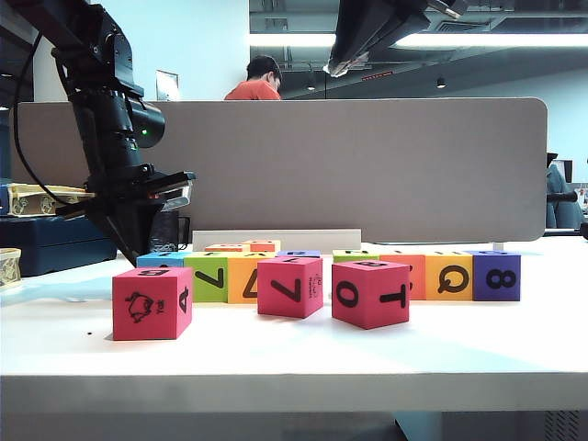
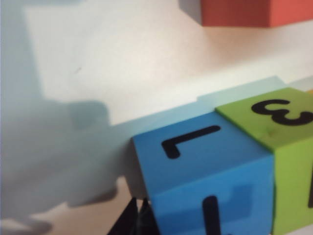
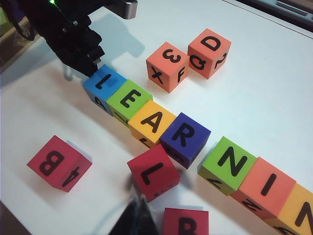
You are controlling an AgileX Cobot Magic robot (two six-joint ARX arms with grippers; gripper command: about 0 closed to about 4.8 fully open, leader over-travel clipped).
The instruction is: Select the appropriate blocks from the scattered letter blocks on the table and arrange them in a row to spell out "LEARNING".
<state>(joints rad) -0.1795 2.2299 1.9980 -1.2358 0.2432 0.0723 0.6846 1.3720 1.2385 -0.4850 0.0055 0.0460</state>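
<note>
While the left end effector sits pinched closed, holding nothing, against the outer end of the blue L block, nudge gently along the row so L-E-A-R closes up to the green N block on the tabletop. Right end effector hovers high above the table, away from the blocks; aperture can't be told.

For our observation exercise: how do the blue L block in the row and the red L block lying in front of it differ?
The blue L block heads the row, touching the green E block; the red L block sits apart, out of line. The shut left gripper is at the blue one; nothing is at the red one. Both show an L on top.
</note>
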